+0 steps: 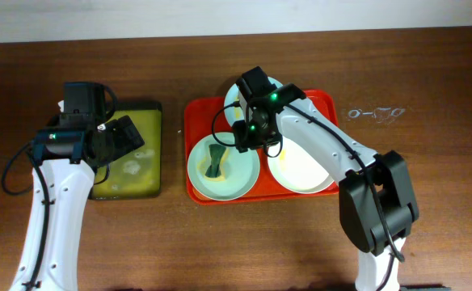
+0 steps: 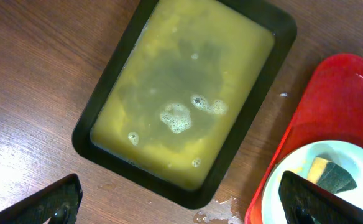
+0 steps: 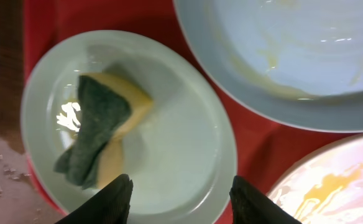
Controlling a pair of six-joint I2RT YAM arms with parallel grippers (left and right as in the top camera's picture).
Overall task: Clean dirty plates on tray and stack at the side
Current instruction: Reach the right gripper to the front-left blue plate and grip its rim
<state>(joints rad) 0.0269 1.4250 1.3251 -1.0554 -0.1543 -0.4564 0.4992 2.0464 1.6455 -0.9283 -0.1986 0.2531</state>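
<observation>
The red-orange tray point(image 1: 197, 113) holds three plates. A mint plate point(image 1: 238, 179) at front left carries a yellow-and-green sponge point(image 1: 215, 160); it shows in the right wrist view point(image 3: 169, 143) with the sponge point(image 3: 101, 127). A cream plate point(image 1: 301, 171) with yellow smears is at front right, also in the right wrist view point(image 3: 337, 186). A second mint plate point(image 1: 234, 94) at the back is mostly under the arm, seen closer in the right wrist view point(image 3: 293, 56). My right gripper point(image 3: 180, 200) is open and empty above the front mint plate. My left gripper point(image 2: 181, 202) is open and empty.
A black-rimmed tray point(image 1: 151, 149) of yellow-green soapy water point(image 2: 188, 93) stands left of the red tray point(image 2: 306, 118). Water drops lie on the wood table point(image 2: 228, 208) between them. White marks point(image 1: 373, 113) are on the table at right.
</observation>
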